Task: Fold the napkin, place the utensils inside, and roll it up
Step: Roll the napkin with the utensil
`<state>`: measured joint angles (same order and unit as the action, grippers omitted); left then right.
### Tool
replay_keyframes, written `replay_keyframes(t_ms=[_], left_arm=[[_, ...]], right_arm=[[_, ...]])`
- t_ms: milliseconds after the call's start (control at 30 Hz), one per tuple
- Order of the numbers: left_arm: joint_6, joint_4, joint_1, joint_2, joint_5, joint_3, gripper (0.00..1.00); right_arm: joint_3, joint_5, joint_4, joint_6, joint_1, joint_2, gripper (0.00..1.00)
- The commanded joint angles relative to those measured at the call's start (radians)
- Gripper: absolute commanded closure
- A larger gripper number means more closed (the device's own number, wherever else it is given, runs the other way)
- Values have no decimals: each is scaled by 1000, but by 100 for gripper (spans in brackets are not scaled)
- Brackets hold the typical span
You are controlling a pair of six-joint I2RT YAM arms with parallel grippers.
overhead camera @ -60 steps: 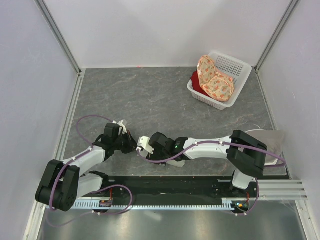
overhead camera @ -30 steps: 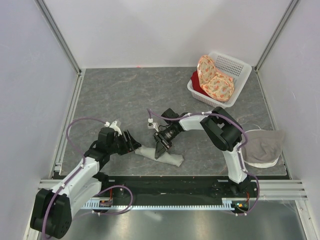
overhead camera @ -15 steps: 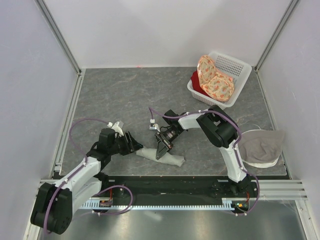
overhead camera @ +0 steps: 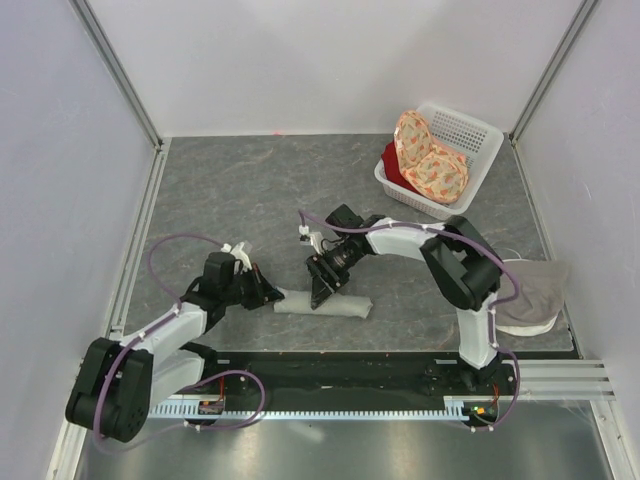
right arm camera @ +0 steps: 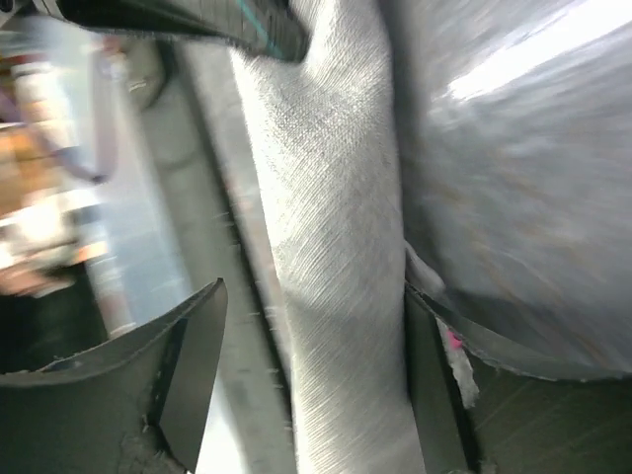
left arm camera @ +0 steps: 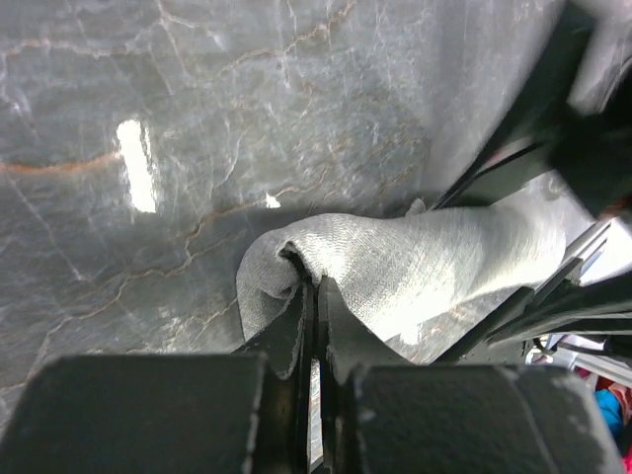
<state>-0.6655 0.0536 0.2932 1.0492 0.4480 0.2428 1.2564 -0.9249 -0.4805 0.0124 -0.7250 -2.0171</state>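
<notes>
Black-fingered and low over the grey marbled tabletop (overhead camera: pixel 250 190), the left gripper (overhead camera: pixel 268 294) sits at the left end of the plain sage-grey cloth napkin (overhead camera: pixel 345 306). In the left wrist view its fingers (left arm camera: pixel 341 341) are pressed together with only a thin slit between them. They seem to pinch a lip of cloth at the roll's open end, though the contact point is partly hidden by the fingers themselves.

The napkin (left arm camera: pixel 415 267) is rolled into a soft, slightly flattened tube. It lies roughly left to right near the front edge of the table, between the two arms. Its weave is fine and even, with no pattern, and the left end curls in on itself.

The right gripper (overhead camera: pixel 320 296) comes down over the tube just left of its middle. Its jaws are spread, one finger (right arm camera: pixel 188 365) on each side of the napkin (right arm camera: pixel 331 227).

Farther right and towards the back stands a white slotted plastic basket (overhead camera: pixel 478 133) holding orange floral-patterned cloths (overhead camera: pixel 432 165) and something red (overhead camera: pixel 391 160). A paler beige-grey cloth (overhead camera: pixel 528 285) lies bunched at the table's right edge.
</notes>
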Motion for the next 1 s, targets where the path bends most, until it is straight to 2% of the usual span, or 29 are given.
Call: replay_keyframes(t_ms=[0,133,300,400,767,867,900,933,967], left_arm=[[-2,-47,0,37,-11,69,98],[15,-129,-3,78,-14,116,98],[21,-167,-5,133,-2,159,98],[21,-169,-8,161,14,174,98],[23,-147,-8,176,55,181,98],[30,-147,-9,181,69,188,98],[30,-146,-8,181,72,190,98],[32,-146,-8,178,78,194,94],[32,-146,-8,173,77,197,91]], right_arm=[[-63,416,103,-97,-55,202,20],[-179,732,230,-173,-186,342,13],[-296,912,368,-268,-332,419,7],[-325,1011,399,-308,-372,411,5],[-264,1008,341,-333,-367,278,8],[-226,934,272,-315,-338,247,18],[-215,866,254,-307,-311,238,21],[-195,829,237,-299,-300,221,25],[-186,790,199,-293,-286,213,34]])
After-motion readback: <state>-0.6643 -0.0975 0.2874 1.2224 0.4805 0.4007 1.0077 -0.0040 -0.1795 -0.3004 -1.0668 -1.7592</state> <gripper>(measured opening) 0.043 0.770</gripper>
